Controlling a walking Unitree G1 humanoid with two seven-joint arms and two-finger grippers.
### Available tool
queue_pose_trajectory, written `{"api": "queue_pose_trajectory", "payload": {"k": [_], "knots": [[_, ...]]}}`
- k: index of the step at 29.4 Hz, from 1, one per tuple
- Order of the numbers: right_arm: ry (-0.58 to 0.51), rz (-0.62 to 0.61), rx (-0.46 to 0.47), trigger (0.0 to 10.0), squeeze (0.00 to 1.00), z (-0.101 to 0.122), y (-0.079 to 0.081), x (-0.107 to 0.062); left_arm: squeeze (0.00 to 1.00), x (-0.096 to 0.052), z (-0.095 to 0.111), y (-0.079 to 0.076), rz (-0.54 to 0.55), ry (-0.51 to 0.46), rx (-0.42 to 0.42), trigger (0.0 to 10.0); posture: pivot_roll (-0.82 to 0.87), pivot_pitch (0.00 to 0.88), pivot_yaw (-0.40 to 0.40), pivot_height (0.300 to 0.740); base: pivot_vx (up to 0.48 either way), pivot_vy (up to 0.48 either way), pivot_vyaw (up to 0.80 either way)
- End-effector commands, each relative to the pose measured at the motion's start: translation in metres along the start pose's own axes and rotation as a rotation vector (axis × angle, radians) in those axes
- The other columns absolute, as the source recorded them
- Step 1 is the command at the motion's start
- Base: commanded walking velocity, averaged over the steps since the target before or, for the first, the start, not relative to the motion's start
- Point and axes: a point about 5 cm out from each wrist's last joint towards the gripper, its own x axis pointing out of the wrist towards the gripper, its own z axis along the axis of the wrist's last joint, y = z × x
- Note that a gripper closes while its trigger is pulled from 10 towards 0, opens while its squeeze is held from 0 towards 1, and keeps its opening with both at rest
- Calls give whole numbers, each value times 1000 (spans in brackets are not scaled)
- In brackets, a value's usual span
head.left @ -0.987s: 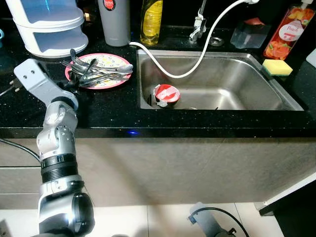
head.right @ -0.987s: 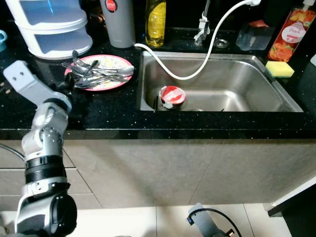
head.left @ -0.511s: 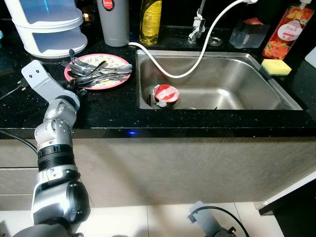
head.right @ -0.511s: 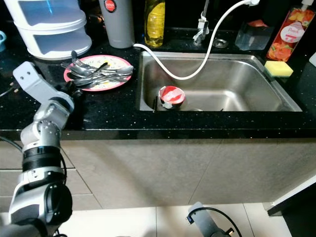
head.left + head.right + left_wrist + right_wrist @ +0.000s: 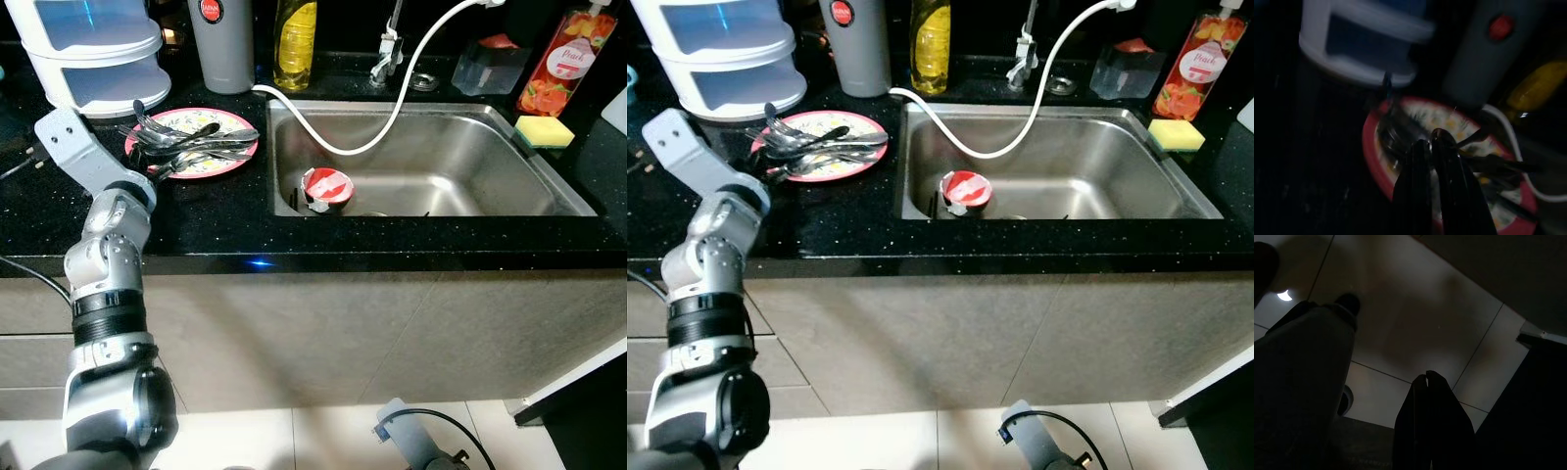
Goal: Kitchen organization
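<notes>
The right hand (image 5: 1426,378) hangs idle above the floor tiles, its fingers pressed together. On the black table (image 5: 225,220) the left hand (image 5: 1429,142) hovers at the near rim of the pink plate (image 5: 231,160), fingers nearly together and holding nothing. The cutlery (image 5: 191,145) lies in a loose heap on this plate, at about ten o'clock from the sink (image 5: 470,162). I think a narrow grip may catch only one handle, so the heap could slide and push the plate.

You've got one round pink plate (image 5: 227,163), one red-and-white crumpled cup (image 5: 326,187), one yellow sponge (image 5: 545,130), two plastic bottles (image 5: 297,41).
</notes>
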Motion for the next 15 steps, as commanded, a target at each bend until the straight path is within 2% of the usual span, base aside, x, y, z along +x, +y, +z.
{"api": "queue_pose_trajectory", "payload": {"k": [1, 3, 5, 7, 9, 10, 12, 14, 15], "knots": [[9, 1, 6, 10000, 0, -2, 0, 0, 0, -6, 39, -19, -73, -235, 67, 10000, 298, 0, -9, 740, 0, 0, 0], [9, 1, 6, 10000, 0, -2, 0, 0, 0, -6, 39, -19, -73, -235, 67, 10000, 298, 0, -9, 740, 0, 0, 0], [5, 0, 5, 10000, 0, -1, 0, 0, 0, -10, 71, -28, -73, -402, 161, 10000, 296, 0, -5, 740, 0, 0, 0], [3, 0, 9, 10000, 0, -2, 0, 0, 0, -12, 91, -30, -39, -497, 267, 10000, 293, 0, -1, 740, 0, 0, 0], [3, 0, 9, 10000, 0, -2, 0, 0, 0, -12, 91, -30, -39, -497, 267, 10000, 293, 0, -1, 740, 0, 0, 0], [4, 0, 12, 10000, 0, -3, 0, 0, 0, -12, 98, -30, -6, -533, 337, 10000, 291, 0, 1, 740, 0, 0, 0], [11, -2, 27, 10000, 0, -6, 1, -1, 0, -12, 107, -28, 30, -571, 408, 10000, 287, 0, 7, 740, 0, 0, 0], [15, -3, 31, 10000, 0, -8, 1, -1, 0, -12, 108, -27, 31, -570, 403, 10000, 287, 0, 7, 740, 0, 0, 0], [19, -3, 33, 10000, 0, -10, 1, -1, 0, -12, 107, -26, 25, -554, 374, 10000, 283, 0, 11, 740, 0, 0, 0]]}}
